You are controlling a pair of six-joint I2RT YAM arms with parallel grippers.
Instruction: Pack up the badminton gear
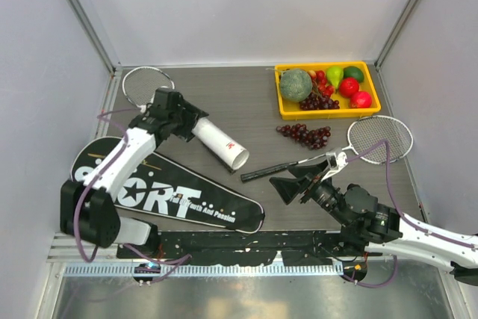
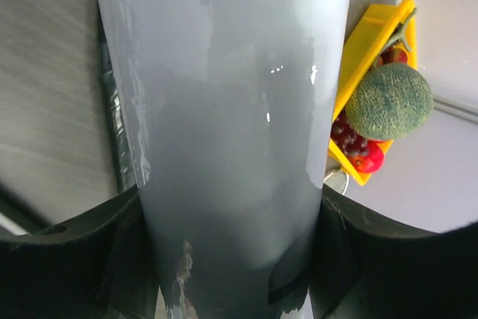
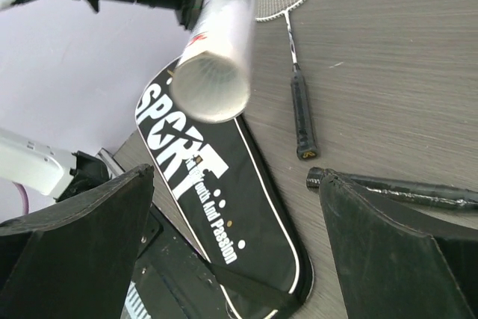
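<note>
Overhead, left tool (image 1: 187, 119) clamps white tube (image 1: 222, 145), right wrist sees its end face-on

Two rackets show: the upper-left racket (image 1: 146, 86) and the right-hand racket (image 1: 379, 140). There is one white tube (image 1: 220, 143) left of centre, one black bag (image 1: 172, 196) at lower left, one yellow tray (image 1: 321, 114) at upper right, and one loose grape bunch (image 1: 305, 134) below it.

Left gripper (image 1: 191, 125) round tube (image 1: 222, 145), bag (image 1: 149, 196) — flat
</note>
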